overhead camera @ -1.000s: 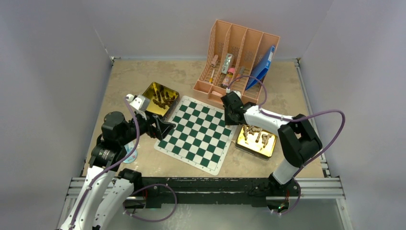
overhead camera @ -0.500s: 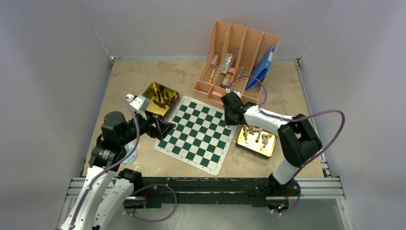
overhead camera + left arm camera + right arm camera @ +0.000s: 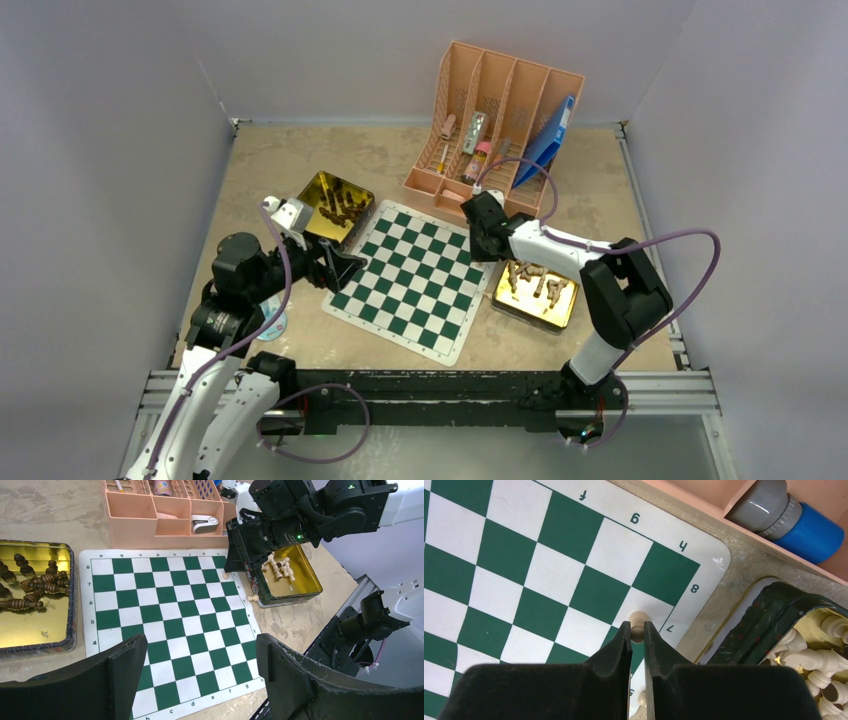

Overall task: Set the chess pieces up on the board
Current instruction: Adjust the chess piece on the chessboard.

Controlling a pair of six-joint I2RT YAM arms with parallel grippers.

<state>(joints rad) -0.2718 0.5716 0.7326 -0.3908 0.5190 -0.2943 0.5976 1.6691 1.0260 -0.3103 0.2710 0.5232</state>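
Right wrist view: right fingers (image 3: 614, 652) clamp small upright pale tan pawn (image 3: 639, 618), twelve o'clock, over green-white checked board (image 3: 549, 545); left fingers (image 3: 125, 667) spread.

Right pincer (image 3: 637, 626) tighter on pawn (image 3: 639, 616)

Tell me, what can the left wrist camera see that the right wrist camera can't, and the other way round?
Only the left wrist view: the whole board, the gold tin holding the dark pieces, and the left gripper, open and empty. Only the right wrist view: a close look at the right gripper pinching a pale piece at the board's edge, plus a grey-and-blue tube. Both: the board, that pinched piece, and the second tin of pale pieces.
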